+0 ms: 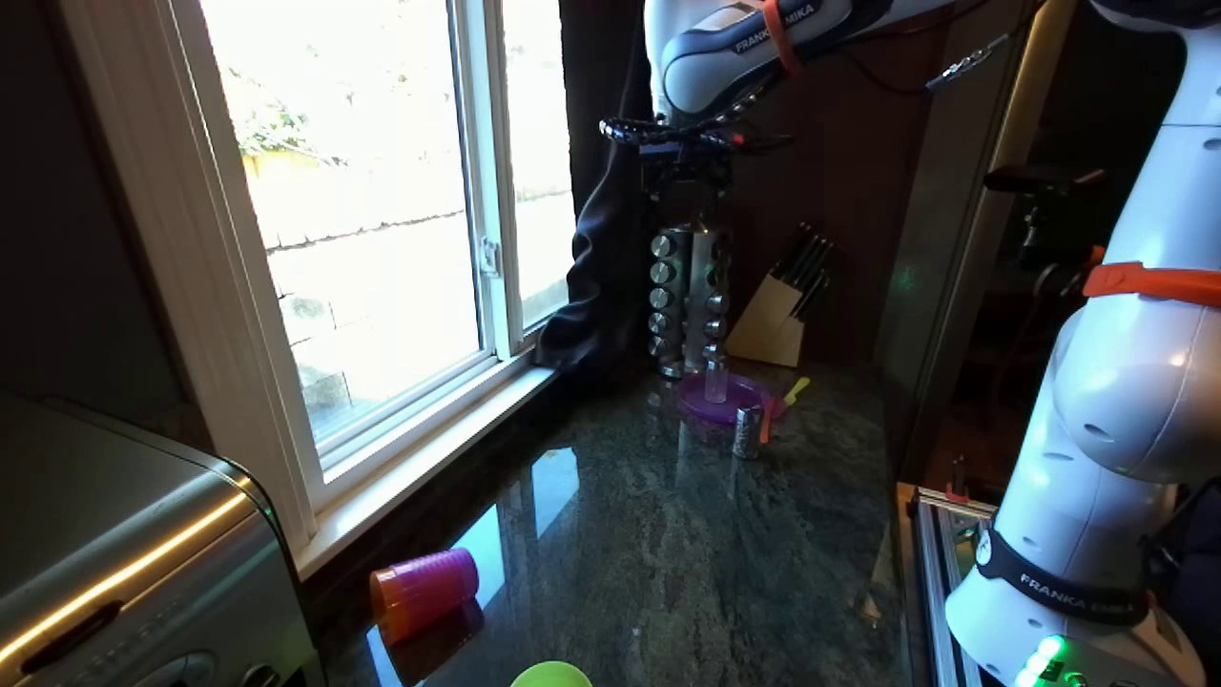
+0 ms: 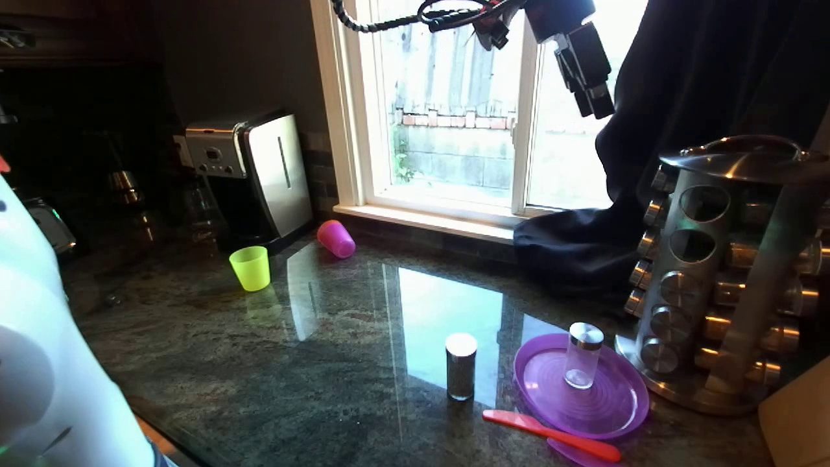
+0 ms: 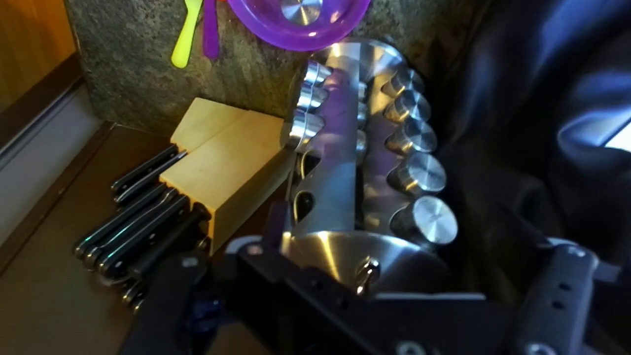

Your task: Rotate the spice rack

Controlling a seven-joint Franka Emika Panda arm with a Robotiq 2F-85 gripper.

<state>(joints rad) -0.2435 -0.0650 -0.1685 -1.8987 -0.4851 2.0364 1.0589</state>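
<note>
While the jaws hang spread, holding nothing that we can see, the spice rack [image 2: 726,285] stands upright on the counter [image 1: 811,534], with no contact visible between them. Rack: one carousel tower on a round base [image 2: 681,390]; tiers of capped jars [image 3: 426,172]; placed beside the purple plate [image 2: 551,395], between the knife block [image 3: 227,153] and the dark curtain [image 2: 681,78]. Jaws: in an exterior view, higher than the metal lid [image 2: 733,167] and apart from it; in the wrist view, parted wide, the lid showing in the gap. Step in hand, as we judge it: approach, the turn itself not yet begun. Next move, as we see it: bring the jaws across and down to the rack's top, then either pinch the arched handle [image 2: 758,138] and twist, or press one side of the lid and sweep round the tower's axis. Of the two we favour the sideways push, since the tower presumably spins on its base under light force, and we cannot tell whether the handle lies squarely for a pinch. Provisions: level pressure, so that the rack turns rather than tips; a path high enough to spare the upright jar [image 2: 581,366] on the plate; room left for the curtain's folds.
</note>
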